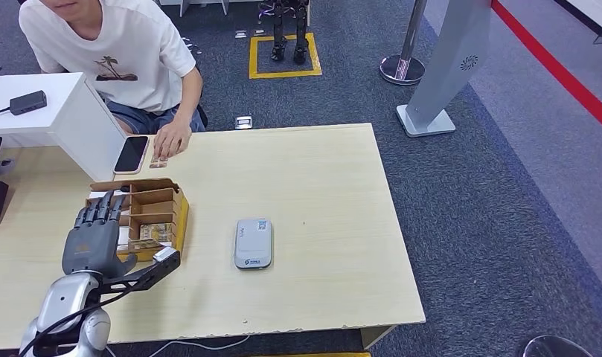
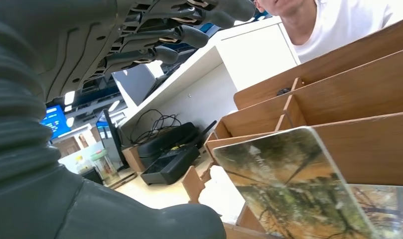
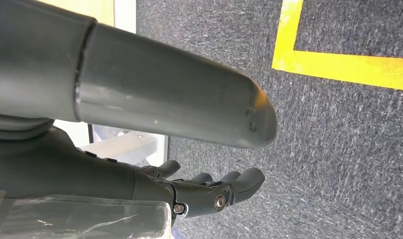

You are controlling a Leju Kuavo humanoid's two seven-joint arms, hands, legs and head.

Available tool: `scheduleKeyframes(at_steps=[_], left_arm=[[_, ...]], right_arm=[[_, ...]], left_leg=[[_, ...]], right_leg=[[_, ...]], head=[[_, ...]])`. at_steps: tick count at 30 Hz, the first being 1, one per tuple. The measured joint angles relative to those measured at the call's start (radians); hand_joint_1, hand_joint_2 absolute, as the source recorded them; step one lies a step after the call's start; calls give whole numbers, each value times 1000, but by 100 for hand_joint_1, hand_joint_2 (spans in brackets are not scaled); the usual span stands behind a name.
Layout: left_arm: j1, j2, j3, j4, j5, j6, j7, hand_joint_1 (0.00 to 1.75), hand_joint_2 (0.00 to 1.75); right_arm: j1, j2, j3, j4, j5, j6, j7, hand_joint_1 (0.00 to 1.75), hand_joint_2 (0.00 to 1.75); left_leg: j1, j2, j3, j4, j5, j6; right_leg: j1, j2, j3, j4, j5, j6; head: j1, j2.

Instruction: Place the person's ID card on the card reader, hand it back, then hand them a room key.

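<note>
Head view: left hand point(image 1: 97, 236) fingers spread, holding nothing, over wooden card box point(image 1: 158, 211) for key pickup | card reader point(image 1: 253, 243) mid-table | right hand point(image 3: 209, 191) hanging, fingers loosely extended, holding nothing.

right hand point(image 3: 209, 191) hangs with fingers spread above grey carpet point(image 3: 348, 149) and yellow line point(image 3: 338, 62).
</note>
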Motion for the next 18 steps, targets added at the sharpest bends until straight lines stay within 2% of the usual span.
scheduleKeyframes(at_steps=[18], left_arm=[[-25, -40, 1, 33, -11, 21, -32, 0, 175]], right_arm=[[-5, 0, 16, 0, 0, 3, 6, 0, 0]], left_leg=[[0, 0, 0, 0, 0, 0]], right_leg=[[0, 0, 0, 0, 0, 0]], head=[[0, 0]])
